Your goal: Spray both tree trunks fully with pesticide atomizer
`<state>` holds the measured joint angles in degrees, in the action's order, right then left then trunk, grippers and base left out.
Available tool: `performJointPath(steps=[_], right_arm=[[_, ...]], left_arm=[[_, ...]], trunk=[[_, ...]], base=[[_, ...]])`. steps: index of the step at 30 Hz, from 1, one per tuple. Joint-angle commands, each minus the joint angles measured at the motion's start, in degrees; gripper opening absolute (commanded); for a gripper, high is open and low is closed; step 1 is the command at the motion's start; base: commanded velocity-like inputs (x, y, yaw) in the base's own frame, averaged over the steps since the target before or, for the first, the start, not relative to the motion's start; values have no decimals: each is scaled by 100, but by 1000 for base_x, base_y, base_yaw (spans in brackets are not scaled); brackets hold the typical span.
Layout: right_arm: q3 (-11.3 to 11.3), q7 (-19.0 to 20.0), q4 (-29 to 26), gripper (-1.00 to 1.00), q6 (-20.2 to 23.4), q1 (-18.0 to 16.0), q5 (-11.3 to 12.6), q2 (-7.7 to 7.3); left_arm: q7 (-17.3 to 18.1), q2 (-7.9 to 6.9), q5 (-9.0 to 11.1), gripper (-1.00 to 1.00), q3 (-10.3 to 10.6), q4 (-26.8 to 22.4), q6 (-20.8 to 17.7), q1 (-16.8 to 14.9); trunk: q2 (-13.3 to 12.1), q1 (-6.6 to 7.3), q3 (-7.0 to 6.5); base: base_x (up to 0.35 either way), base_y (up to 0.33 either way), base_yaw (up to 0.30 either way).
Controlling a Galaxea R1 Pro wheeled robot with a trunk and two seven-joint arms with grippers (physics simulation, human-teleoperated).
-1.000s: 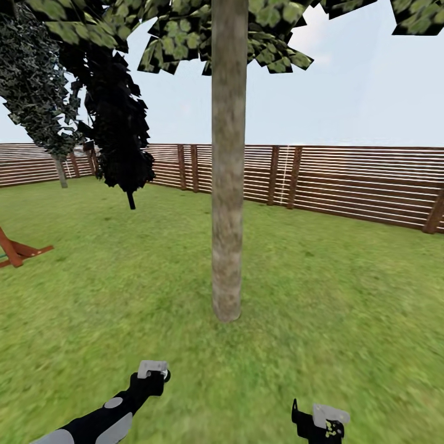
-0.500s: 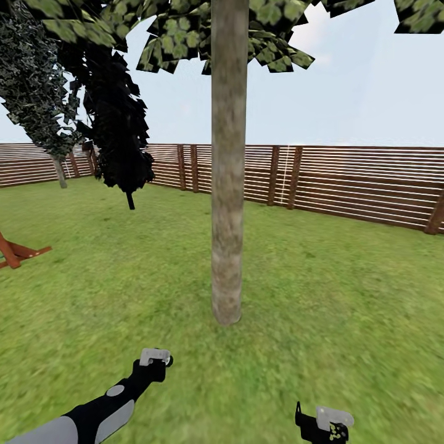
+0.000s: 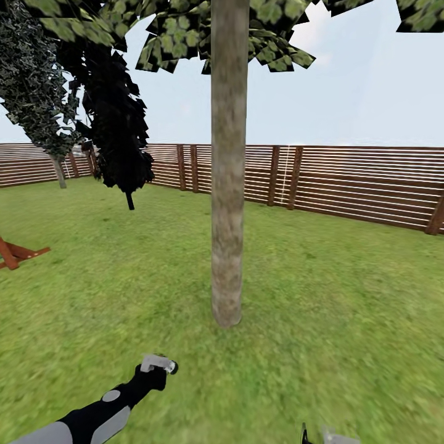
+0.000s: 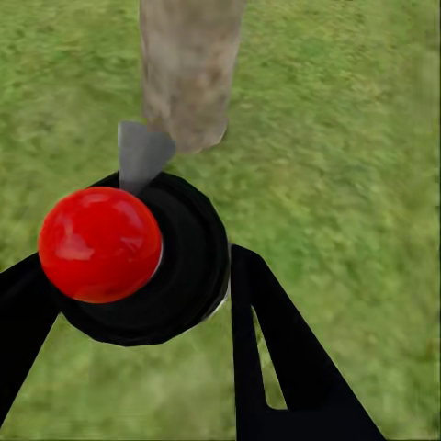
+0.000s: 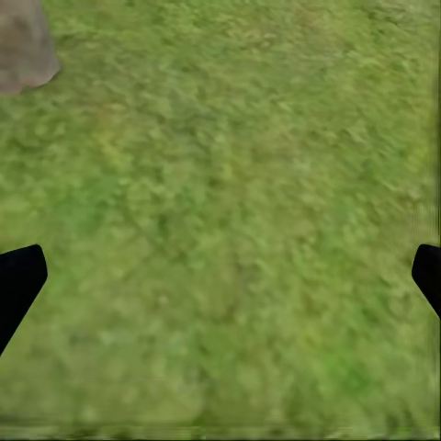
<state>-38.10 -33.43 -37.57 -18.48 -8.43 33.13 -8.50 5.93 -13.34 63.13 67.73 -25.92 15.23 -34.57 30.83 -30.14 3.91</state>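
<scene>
On the grass lawn (image 3: pixel 345 296) before the mottled grey-brown tree trunk (image 3: pixel 228 185), the left hand (image 4: pixel 138 276) is clamped on the black red-capped atomizer (image 4: pixel 138 257); low aim risks bare upper bark; right hand (image 5: pixel 220 276) spread, empty

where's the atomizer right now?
In the left gripper: the left wrist view shows the atomizer, red-capped and spraying a grey cone, clamped between the fingers and aimed at the base of the tree trunk, which stands mid-lawn in the head view.
</scene>
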Motion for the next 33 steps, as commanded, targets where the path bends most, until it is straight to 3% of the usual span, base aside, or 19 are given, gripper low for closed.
performJointPath(steps=[1, 4, 7, 11, 17, 22, 24, 28, 30, 31, 33], right_arm=[[-49, -33, -3, 100, -32, -1, 59, -9], [-54, -32, 1, 100, -37, 5, 66, -10], [-56, -32, 7, 100, -41, 8, 70, -11], [-55, -26, 11, 100, -42, 8, 70, -11], [-2, -9, 12, 100, -42, 9, 84, -31], [84, 314, -45, 100, 27, -13, 100, -72], [122, 399, -167, 100, 342, -73, 99, -83], [380, 781, -1021, 100, 1569, -209, 92, -125], [815, 1136, -1744, 100, 2716, -376, 93, -137], [953, 1275, -1949, 100, 3018, -431, 92, -140], [1623, 1973, -2773, 100, 4220, -648, 90, -141]], left_arm=[[454, -14, 83, -100, 28, 18, 25, -9], [1383, -90, 100, -100, 24, 45, 29, -7], [2254, -298, 103, -100, 22, 56, 57, -6], [2569, -405, 98, -100, 21, 59, 199, -1], [2684, -476, 85, -100, 21, 60, 319, 10], [3161, -530, 88, -100, 21, 97, 572, 18], [3259, -534, 22, -100, 21, 180, 636, 17], [3326, -534, -686, -100, 21, 279, 814, 14], [3332, -535, -1056, -100, 21, 301, 886, 16], [3331, -536, -1109, -100, 21, 304, 897, 17], [3321, -537, -1234, -100, 21, 311, 926, 17]], trunk=[[11, -3, 11], [11, -3, 11], [11, -3, 11], [11, -3, 11], [11, -3, 11], [11, -3, 11], [11, -3, 11], [11, -3, 11], [11, -3, 11], [11, -3, 11], [11, -3, 11]], base=[[4, 0, 0], [2, 0, 0], [0, 0, 0], [0, 0, 0], [0, 0, 0], [0, 0, 0], [0, 0, 0], [0, 0, 0], [0, 0, 0], [0, 0, 0], [0, 0, 0]])
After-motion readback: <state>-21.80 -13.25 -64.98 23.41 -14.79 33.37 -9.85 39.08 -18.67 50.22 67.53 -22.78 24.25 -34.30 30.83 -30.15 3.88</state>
